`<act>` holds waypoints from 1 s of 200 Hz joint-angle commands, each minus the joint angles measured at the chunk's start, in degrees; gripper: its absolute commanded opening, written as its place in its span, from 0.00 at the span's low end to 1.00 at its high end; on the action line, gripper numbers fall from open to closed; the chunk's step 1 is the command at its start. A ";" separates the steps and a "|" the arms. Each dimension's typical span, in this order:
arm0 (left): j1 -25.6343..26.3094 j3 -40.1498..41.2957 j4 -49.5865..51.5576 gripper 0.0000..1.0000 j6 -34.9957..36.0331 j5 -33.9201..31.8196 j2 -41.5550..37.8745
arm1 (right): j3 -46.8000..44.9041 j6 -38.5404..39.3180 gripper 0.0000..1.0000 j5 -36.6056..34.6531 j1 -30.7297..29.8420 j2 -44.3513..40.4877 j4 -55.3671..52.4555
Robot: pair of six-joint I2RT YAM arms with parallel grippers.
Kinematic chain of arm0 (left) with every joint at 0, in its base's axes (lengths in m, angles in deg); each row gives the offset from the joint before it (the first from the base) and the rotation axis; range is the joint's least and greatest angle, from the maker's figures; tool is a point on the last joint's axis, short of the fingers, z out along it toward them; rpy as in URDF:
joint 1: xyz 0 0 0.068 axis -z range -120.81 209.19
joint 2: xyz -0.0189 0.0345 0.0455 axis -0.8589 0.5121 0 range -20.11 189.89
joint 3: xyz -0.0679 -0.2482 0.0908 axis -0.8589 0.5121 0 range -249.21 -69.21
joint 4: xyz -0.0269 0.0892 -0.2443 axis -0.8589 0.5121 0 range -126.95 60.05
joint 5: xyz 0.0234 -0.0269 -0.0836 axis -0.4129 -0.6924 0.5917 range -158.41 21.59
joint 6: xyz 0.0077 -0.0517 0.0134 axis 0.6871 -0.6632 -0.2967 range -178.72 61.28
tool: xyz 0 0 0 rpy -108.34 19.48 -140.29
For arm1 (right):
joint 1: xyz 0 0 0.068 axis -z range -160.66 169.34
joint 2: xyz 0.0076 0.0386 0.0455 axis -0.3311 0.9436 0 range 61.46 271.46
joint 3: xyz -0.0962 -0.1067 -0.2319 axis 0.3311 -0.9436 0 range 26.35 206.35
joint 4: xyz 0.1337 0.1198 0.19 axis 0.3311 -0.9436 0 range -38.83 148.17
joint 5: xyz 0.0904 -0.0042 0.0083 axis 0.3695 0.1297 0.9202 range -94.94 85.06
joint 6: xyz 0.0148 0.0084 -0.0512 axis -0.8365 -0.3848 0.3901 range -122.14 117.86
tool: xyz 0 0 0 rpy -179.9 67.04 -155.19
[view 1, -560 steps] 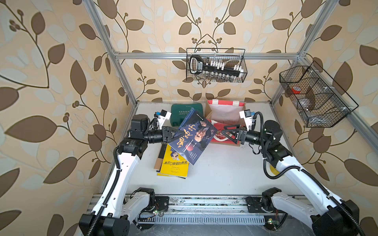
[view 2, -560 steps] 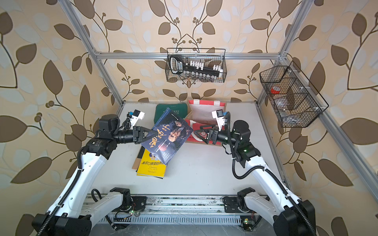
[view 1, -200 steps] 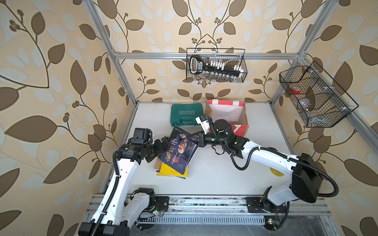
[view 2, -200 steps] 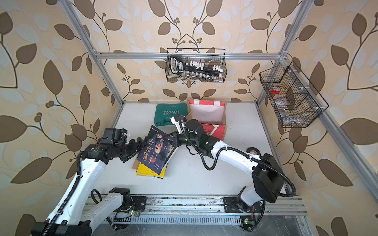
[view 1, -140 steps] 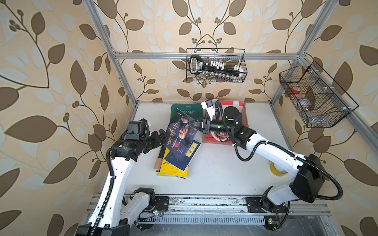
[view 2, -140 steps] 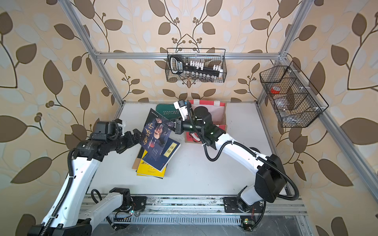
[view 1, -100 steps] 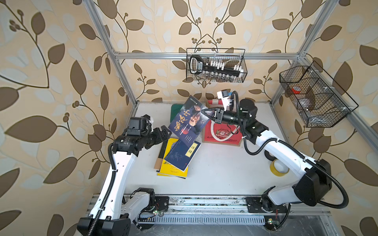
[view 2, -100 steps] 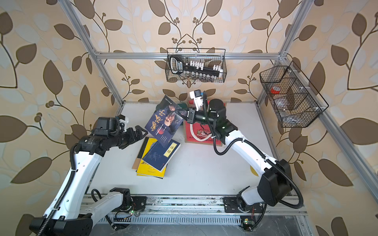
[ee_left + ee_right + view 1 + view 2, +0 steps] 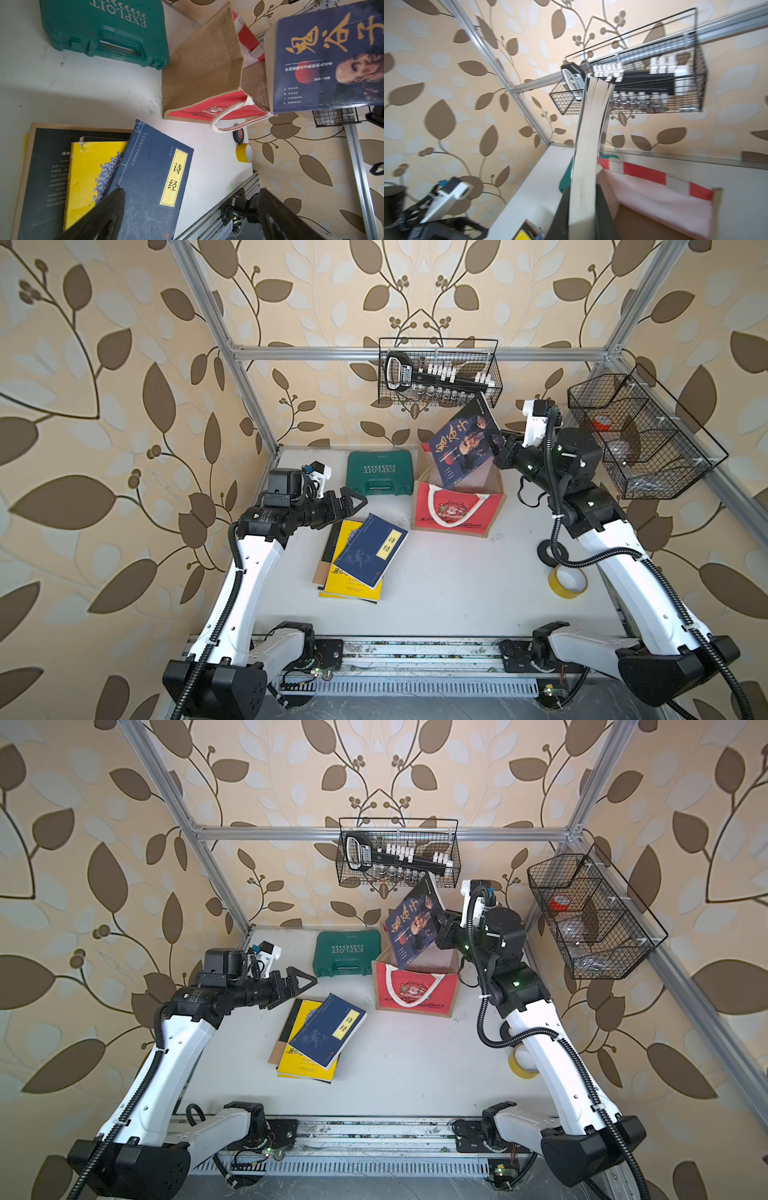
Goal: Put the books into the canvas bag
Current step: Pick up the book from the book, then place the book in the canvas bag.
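In both top views my right tool [image 9: 496, 448] is clamped on the edge of a dark navy paperback with a gold title and a face on its cover [image 9: 462, 445]. It holds the paperback tilted in the air over the open mouth of the boxy tan jute bag with red panels and white rope handles [image 9: 457, 526]. The paperback's lowest corner overlaps the opening; I cannot tell whether it sits below the rim. The bag stands upright on the white table [image 9: 457, 601], just beside a green plastic tool case [image 9: 380, 470].

My left tool [image 9: 348, 506] hangs empty, jaws wide apart, near the far end of a loose stack. There I count 3 covers: a navy book with a yellow title label [image 9: 368, 551] on top, a bright yellow book [image 9: 351, 589] under it, and a black book with a tan border [image 9: 328, 549] lowest. A yellow tape roll [image 9: 567, 580] and a black tape roll [image 9: 552, 551] lie near my right arm.

In the left wrist view the 2 black fingers [image 9: 108, 214] are spread far apart with nothing between them. The labelled navy book lies askew across the yellow one. The bag's jute side wall faces this camera, and the held paperback [image 9: 328, 56] shows beyond it, by the bag's mouth.

The right wrist view is blurred. Black fingers [image 9: 562, 212] press on both sides of the paperback's pale page block [image 9: 588, 155], and the bag's white lining [image 9: 654, 199] lies open just beside it. A black wire basket [image 9: 633, 83] hangs on the wall behind.
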 commanded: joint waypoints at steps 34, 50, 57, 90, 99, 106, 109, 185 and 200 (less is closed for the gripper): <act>1.15 3.00 -4.86 0.99 2.93 2.54 -0.32 | 1.32 9.37 0.00 -16.83 0.05 0.40 -1.85; 1.28 4.32 -5.49 0.99 3.02 2.99 -0.14 | 0.90 10.04 0.00 -18.54 0.05 0.79 -1.33; 1.28 4.63 -5.66 0.99 3.06 3.05 -0.06 | 0.73 10.18 0.00 -19.39 0.06 1.00 -1.27; 1.46 4.86 -5.20 0.99 3.44 2.33 -0.19 | -1.28 9.41 0.00 -22.67 0.05 1.53 -0.87; 1.54 4.89 -5.04 0.99 3.55 2.14 -0.23 | -2.47 8.97 0.00 -23.72 0.05 1.26 -0.83; 1.55 4.92 -5.02 0.99 3.63 1.98 -0.23 | -3.45 8.71 0.00 -24.25 0.05 0.95 -0.78; 1.62 4.90 -4.97 0.99 3.66 1.93 -0.23 | -3.90 8.65 0.00 -24.35 0.05 0.87 -0.66; 1.72 5.18 -5.10 0.99 3.49 1.71 -0.06 | -12.97 10.44 0.00 -32.24 -2.48 0.97 2.66; 1.72 5.26 -5.09 0.99 3.42 1.69 -0.19 | -14.11 10.91 0.00 -34.30 -3.32 2.36 3.80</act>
